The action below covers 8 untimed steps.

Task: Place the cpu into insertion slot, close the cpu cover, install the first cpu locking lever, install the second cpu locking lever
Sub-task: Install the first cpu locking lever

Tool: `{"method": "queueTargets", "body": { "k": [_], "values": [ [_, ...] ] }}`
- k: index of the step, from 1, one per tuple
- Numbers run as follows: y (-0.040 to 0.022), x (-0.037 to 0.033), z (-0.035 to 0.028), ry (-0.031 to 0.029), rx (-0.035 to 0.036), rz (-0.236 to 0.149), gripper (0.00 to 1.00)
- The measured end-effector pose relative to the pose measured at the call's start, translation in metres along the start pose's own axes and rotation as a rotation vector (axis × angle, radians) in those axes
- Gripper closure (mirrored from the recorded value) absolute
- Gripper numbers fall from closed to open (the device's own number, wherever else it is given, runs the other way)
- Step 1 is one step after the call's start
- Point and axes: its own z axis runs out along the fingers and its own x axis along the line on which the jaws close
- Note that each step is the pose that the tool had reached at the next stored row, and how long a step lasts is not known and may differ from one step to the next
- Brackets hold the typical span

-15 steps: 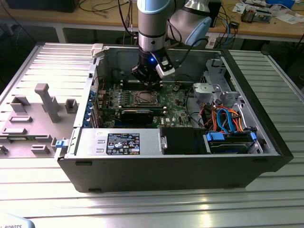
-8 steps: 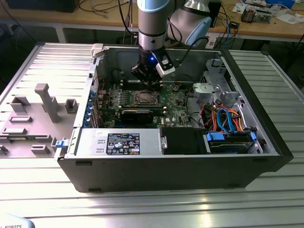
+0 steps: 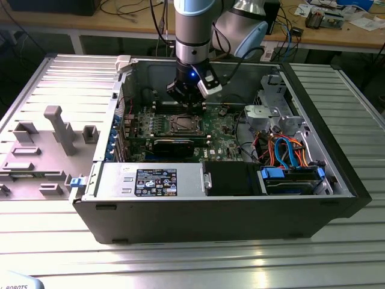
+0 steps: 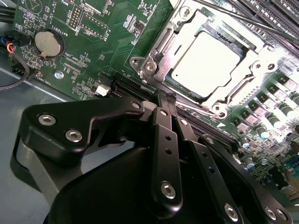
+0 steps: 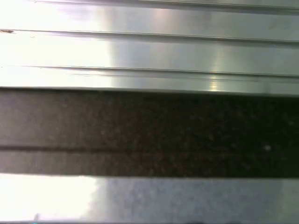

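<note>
Second wrist view: silver-topped cpu [image 4: 205, 63] sits framed under cpu cover [image 4: 164, 43].

Shiny metal cpu cover [image 4: 184, 35], glaring white cpu [image 4: 205, 63]

Glare whitens the cpu [image 4: 205, 63] in the second wrist view, the first wrist view is blurred throughout, and bright sheen streaks the ribbed desk [image 3: 198, 265].

Silver cpu [image 4: 205, 63], green board [image 4: 107, 28], black gripper [image 4: 167, 99].
</note>
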Motion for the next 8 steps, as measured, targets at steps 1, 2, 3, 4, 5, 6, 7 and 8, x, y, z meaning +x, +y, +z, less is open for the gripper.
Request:
{"method": "queueTargets", "body": {
  "k": [1,2,3,4,5,6,7,8],
  "values": [
    [0.0000,-0.0006,0.0002,-0.0001,-0.0001,0.000,0.89],
    [0.0000,-0.0009,0.0003,0.0000,0.0001,0.000,0.89],
    [0.0001,-0.0009,0.0007,-0.0001,0.0000,0.000,0.89],
    [0.0001,-0.0009,0.0010,-0.0001,-0.0001,0.000,0.89],
    [0.0001,-0.0010,0.0013,-0.0001,0.0001,0.000,0.89],
    [0.0001,-0.0010,0.0016,-0.0001,0.0006,0.000,0.89],
    [0.0001,-0.0010,0.0021,0.0000,0.0010,0.000,0.89],
    [0.0001,-0.0010,0.0027,0.0000,0.0015,0.000,0.89]
  ]
}}
